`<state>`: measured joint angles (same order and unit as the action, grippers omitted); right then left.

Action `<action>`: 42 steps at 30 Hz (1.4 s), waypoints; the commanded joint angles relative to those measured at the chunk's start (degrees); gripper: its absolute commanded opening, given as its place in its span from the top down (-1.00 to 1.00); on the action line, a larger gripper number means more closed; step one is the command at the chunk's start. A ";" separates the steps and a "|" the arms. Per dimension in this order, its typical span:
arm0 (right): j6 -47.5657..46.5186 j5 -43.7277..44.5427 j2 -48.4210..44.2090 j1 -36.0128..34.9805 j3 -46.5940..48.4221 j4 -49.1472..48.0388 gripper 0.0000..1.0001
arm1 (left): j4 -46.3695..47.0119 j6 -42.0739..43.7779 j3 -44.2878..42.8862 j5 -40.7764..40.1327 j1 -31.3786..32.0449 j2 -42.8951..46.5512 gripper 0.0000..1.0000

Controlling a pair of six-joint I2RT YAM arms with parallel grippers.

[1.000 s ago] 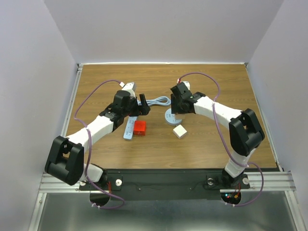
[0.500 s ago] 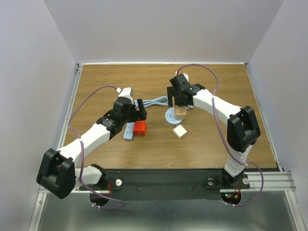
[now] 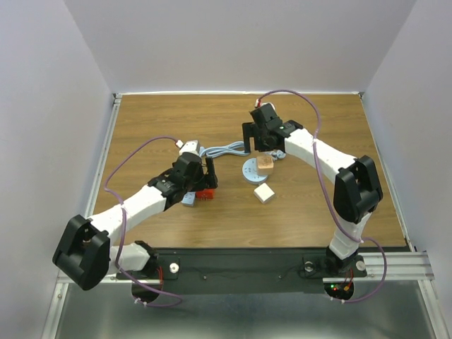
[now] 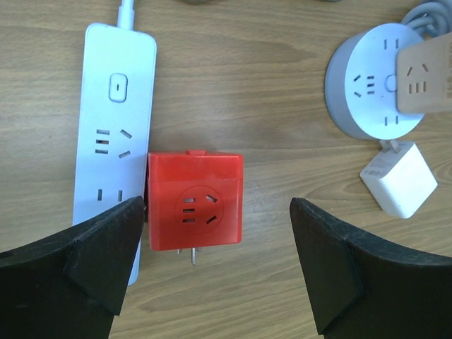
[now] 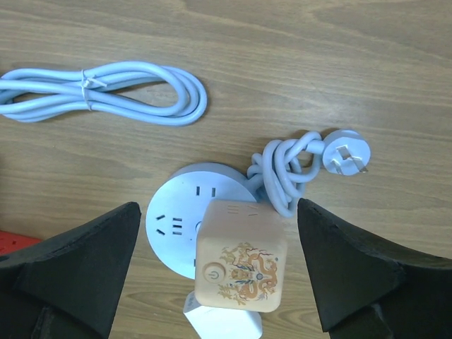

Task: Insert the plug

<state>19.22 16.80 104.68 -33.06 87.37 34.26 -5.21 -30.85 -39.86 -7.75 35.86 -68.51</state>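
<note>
A red cube plug (image 4: 195,200) lies on the wood against the right side of a white power strip (image 4: 113,141), its prongs sticking out sideways. My left gripper (image 4: 215,205) hovers open over it, one finger on each side, touching nothing. From above, the left gripper (image 3: 207,176) partly hides the red cube (image 3: 205,191). A tan cube with a dragon print (image 5: 241,265) sits on a round grey socket (image 5: 176,219). My right gripper (image 5: 219,208) stands open above it and holds nothing.
A small white cube (image 3: 264,193) lies in front of the round socket (image 3: 248,171). A coiled white cord with its plug (image 5: 346,159) lies behind the socket. The strip's bundled cable (image 5: 106,95) lies at the back.
My right gripper opened, let go of the tan cube on the round socket and drew back. The left arm swung in over the red cube.
</note>
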 commanded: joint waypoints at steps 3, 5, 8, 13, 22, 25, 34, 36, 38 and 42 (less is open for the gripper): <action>-0.50 -1.33 -2.64 0.10 -2.56 -3.41 -0.94 | -2.26 -0.88 -0.57 -3.50 0.88 -1.62 -0.92; -0.50 -1.50 -2.82 0.10 -2.91 -3.67 -0.94 | -2.70 -0.53 -0.75 -4.20 0.88 -2.24 -0.92; -0.59 -1.68 -2.64 0.28 -3.00 -3.94 -0.94 | -2.52 -0.53 -0.93 -3.50 0.97 -3.29 -0.92; -0.68 -2.64 -2.20 0.27 -2.73 -4.20 -0.94 | -2.43 0.09 -1.28 -2.36 1.23 -5.23 -0.91; -1.29 -2.56 -2.91 0.28 -2.21 -4.47 -0.94 | -1.20 1.32 -0.57 -0.51 1.23 -6.63 -0.61; -1.47 -2.65 -3.26 0.45 -2.21 -4.47 -0.94 | -0.85 1.58 -1.10 -0.07 1.23 -7.07 -0.34; -2.52 -3.17 -6.94 0.80 -2.38 -4.47 -0.94 | 1.87 4.48 -3.55 3.51 1.23 -7.52 1.00; -4.00 -7.53 -10.17 2.54 -2.73 -5.34 -0.94 | 9.28 7.45 -6.18 12.85 1.15 -6.82 1.00; -5.07 -11.50 -11.34 3.00 -3.08 -6.83 -0.94 | 10.47 8.43 -6.89 16.69 1.15 -6.99 1.00; -8.48 -23.35 -19.05 6.24 -7.90 -11.48 -0.94 | 16.35 11.07 -9.54 28.97 0.45 -7.69 1.00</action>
<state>15.14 5.34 92.64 -29.45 82.08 29.56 -0.19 -23.77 -44.95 7.03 36.64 -77.30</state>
